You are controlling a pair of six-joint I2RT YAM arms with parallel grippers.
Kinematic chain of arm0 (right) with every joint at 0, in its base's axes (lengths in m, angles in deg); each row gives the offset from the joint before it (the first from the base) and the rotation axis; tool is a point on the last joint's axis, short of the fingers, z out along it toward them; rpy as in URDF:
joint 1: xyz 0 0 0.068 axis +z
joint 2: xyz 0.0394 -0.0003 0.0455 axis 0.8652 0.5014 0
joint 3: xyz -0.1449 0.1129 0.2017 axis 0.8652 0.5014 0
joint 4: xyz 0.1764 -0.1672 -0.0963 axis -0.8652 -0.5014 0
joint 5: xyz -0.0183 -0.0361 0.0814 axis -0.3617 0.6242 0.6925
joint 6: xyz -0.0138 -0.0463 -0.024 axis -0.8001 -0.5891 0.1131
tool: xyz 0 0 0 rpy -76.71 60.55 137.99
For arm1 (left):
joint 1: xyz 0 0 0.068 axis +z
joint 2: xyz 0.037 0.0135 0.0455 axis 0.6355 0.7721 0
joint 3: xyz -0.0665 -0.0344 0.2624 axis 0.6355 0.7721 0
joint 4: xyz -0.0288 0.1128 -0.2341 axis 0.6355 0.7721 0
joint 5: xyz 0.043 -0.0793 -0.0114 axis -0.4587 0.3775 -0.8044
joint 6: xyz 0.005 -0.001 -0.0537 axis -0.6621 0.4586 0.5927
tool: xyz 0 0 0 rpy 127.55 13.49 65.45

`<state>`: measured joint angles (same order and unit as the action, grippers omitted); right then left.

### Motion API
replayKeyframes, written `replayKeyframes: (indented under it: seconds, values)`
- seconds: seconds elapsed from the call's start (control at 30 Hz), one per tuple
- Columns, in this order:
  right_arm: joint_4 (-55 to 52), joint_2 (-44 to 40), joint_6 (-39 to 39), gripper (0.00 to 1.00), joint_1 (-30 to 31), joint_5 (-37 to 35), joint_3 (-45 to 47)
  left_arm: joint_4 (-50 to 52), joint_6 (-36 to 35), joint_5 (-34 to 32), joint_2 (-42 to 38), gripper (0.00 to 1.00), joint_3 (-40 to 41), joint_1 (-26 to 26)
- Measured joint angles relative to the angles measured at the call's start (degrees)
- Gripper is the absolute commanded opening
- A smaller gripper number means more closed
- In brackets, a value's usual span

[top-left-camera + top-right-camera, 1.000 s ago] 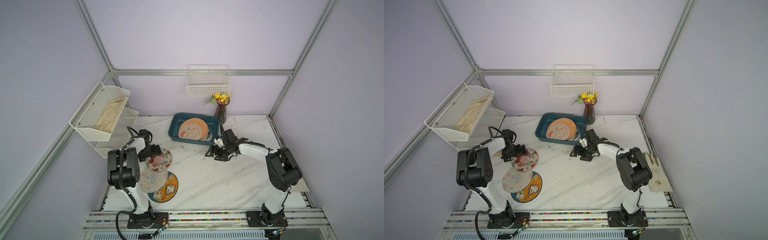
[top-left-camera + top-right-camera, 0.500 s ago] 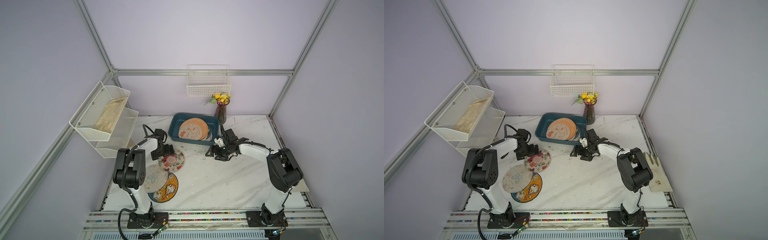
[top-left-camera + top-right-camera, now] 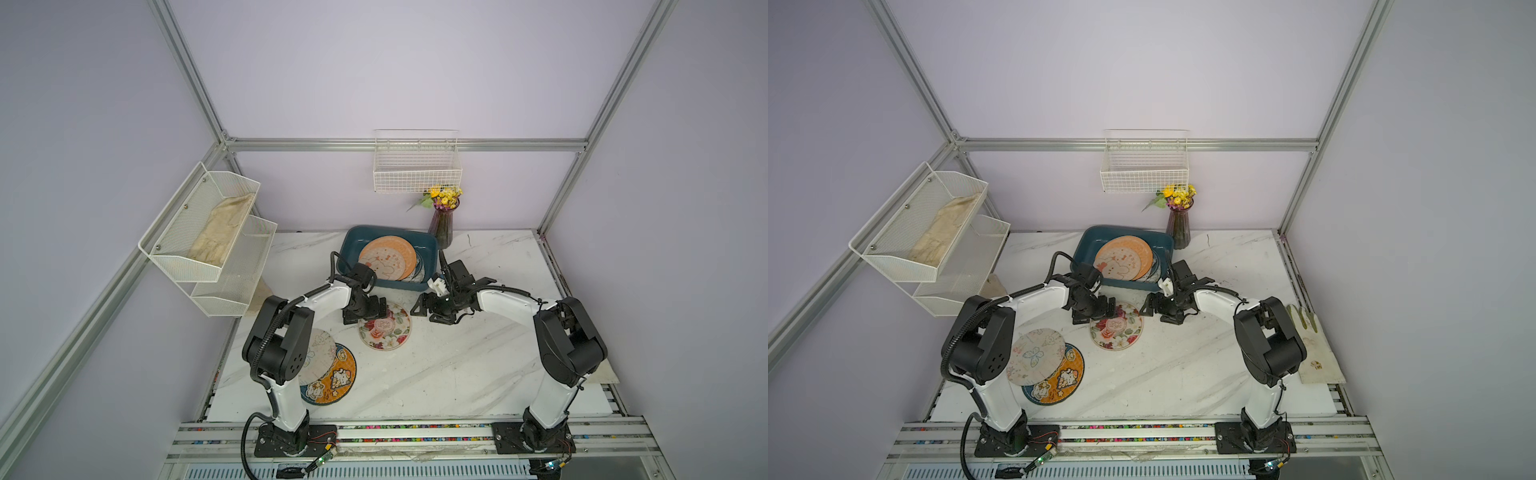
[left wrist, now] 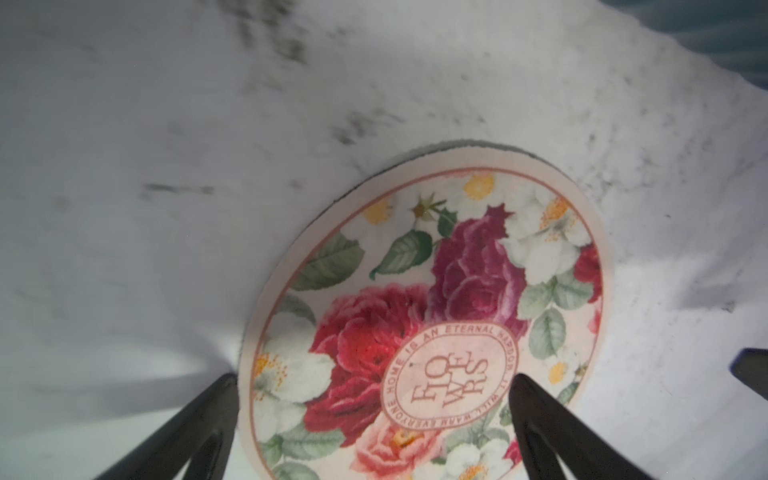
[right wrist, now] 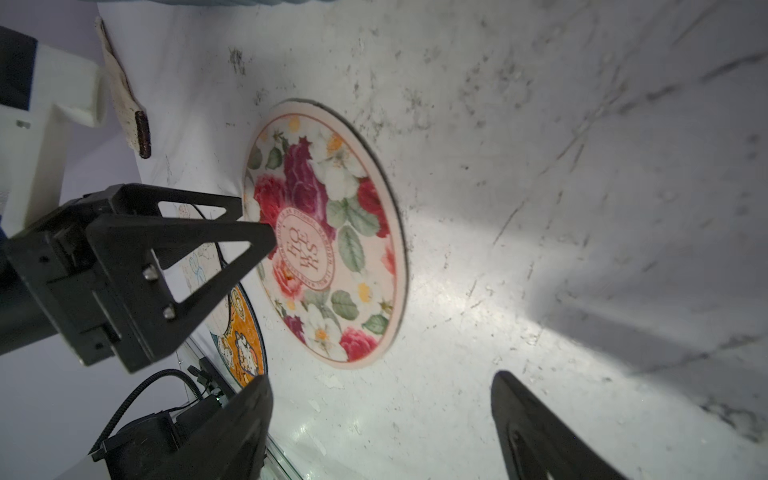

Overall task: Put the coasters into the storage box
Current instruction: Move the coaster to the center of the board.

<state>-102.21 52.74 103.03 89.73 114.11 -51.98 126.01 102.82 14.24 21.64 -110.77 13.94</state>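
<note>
A floral coaster (image 3: 384,328) (image 3: 1116,326) lies flat on the marble table, just in front of the storage box (image 3: 351,245) (image 3: 1087,245). The dark teal box holds several coasters with a pale pink bunny one (image 3: 388,255) on top. My left gripper (image 3: 365,311) (image 4: 374,378) is open and straddles the floral coaster's (image 4: 436,299) left edge, one fingertip on its print and one beside the rim. My right gripper (image 3: 432,309) (image 5: 382,376) is open and empty, low over bare table to the right of that coaster (image 5: 332,249). A cream butterfly coaster (image 3: 1036,355) overlaps an orange cartoon coaster (image 3: 1059,382) at the front left.
A vase of yellow flowers (image 3: 442,224) stands at the box's right rear corner. A white wire basket (image 3: 417,166) hangs on the back wall. A mesh tiered shelf (image 3: 208,232) juts out at the left. A pale cloth (image 3: 1312,349) lies at the table's right edge.
My left gripper has swept to the right across the table, and the floral coaster has slid along with it toward the right gripper. The right arm has stayed nearly still.
</note>
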Motion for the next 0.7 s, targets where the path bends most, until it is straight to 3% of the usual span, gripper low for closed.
replayKeyframes:
  seconds: [0.13,0.3,0.7]
  values:
    - [-0.20,0.31,-0.02,0.80,0.92,-1.49,0.00,-0.02,1.14,0.11,-0.13,1.00,-0.02,-2.82]
    - [-1.29,1.22,-0.68,0.74,1.33,-4.09,-0.07,0.35,1.25,-0.79,-0.39,0.99,0.11,-2.40]
    - [-4.04,5.20,-1.90,0.66,1.79,-7.89,-2.78,-0.72,0.90,-0.90,-0.39,0.81,0.87,-2.25]
